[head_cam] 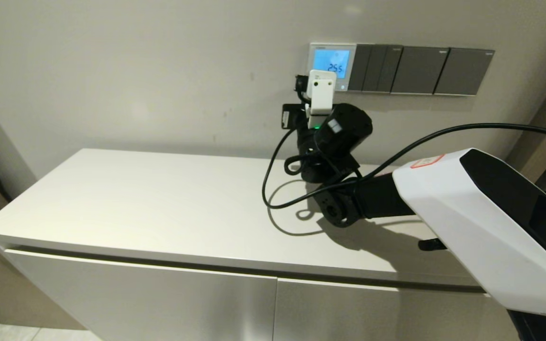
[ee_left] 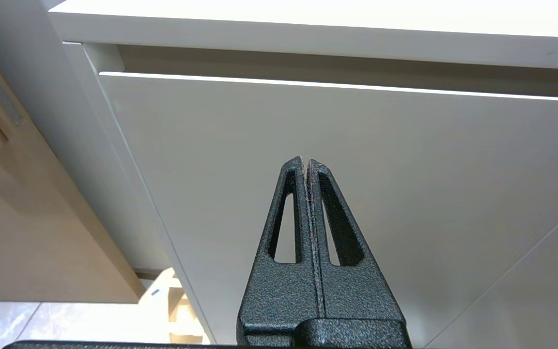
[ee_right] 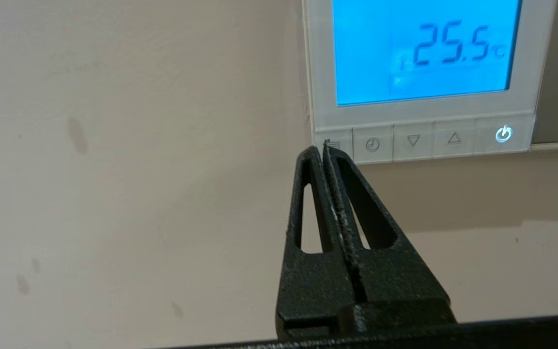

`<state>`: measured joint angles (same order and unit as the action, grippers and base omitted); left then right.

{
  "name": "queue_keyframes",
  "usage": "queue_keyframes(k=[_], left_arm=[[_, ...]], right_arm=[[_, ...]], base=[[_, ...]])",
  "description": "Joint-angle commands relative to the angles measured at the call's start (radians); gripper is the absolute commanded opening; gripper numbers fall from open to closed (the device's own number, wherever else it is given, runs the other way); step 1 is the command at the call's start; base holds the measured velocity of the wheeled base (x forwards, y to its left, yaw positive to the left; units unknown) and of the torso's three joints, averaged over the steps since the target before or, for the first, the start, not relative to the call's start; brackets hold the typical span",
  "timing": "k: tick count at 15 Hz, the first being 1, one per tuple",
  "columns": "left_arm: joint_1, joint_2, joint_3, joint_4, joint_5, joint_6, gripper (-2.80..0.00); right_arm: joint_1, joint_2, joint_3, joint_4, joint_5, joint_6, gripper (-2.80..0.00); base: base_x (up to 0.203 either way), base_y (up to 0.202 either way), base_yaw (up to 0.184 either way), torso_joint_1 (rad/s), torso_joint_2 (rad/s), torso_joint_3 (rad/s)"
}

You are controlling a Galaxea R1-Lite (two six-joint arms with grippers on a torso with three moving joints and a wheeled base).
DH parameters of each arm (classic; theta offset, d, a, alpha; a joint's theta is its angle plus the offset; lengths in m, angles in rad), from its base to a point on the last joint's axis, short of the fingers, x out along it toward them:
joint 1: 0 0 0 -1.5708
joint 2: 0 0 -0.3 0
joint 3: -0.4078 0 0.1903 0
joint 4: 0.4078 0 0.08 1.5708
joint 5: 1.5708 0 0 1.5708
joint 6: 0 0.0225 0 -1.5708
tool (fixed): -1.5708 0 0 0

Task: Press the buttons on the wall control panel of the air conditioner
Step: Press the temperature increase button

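The white wall control panel (head_cam: 314,64) has a blue-lit screen reading 25.5 and shows close up in the right wrist view (ee_right: 320,72). The buttons (ee_right: 424,140) run in a row along its bottom edge; the one at the far end bears a lit power sign (ee_right: 503,134). My right gripper (ee_right: 321,148) is shut and empty. Its tips lie over the lower corner of the button at the opposite end from the power sign; I cannot tell whether they touch it. My left gripper (ee_left: 305,160) is shut and empty, low before the cabinet front, out of the head view.
Dark grey switch plates (head_cam: 420,70) adjoin the panel on its right. A white cabinet top (head_cam: 159,203) lies under the raised right arm (head_cam: 467,203), with a black cable (head_cam: 273,189) looping above it. The white cabinet door (ee_left: 308,121) faces the left gripper.
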<state>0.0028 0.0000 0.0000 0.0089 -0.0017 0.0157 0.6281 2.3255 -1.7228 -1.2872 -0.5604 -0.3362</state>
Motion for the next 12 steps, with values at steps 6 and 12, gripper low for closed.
queue_keyframes(k=[6,12], left_arm=[[0.0,0.0,0.0,0.0,0.0,0.0,-2.8],[0.0,0.001,0.0,-0.001,0.0,0.0,-2.8]], right_arm=[[-0.002,-0.003,-0.006,-0.004,-0.003,-0.003,-2.8],[-0.002,0.0,-0.014,-0.001,-0.003,-0.003,-2.8]], base=[[0.0,0.0,0.0,0.0,0.0,0.0],[0.0,0.0,0.0,0.0,0.0,0.0]])
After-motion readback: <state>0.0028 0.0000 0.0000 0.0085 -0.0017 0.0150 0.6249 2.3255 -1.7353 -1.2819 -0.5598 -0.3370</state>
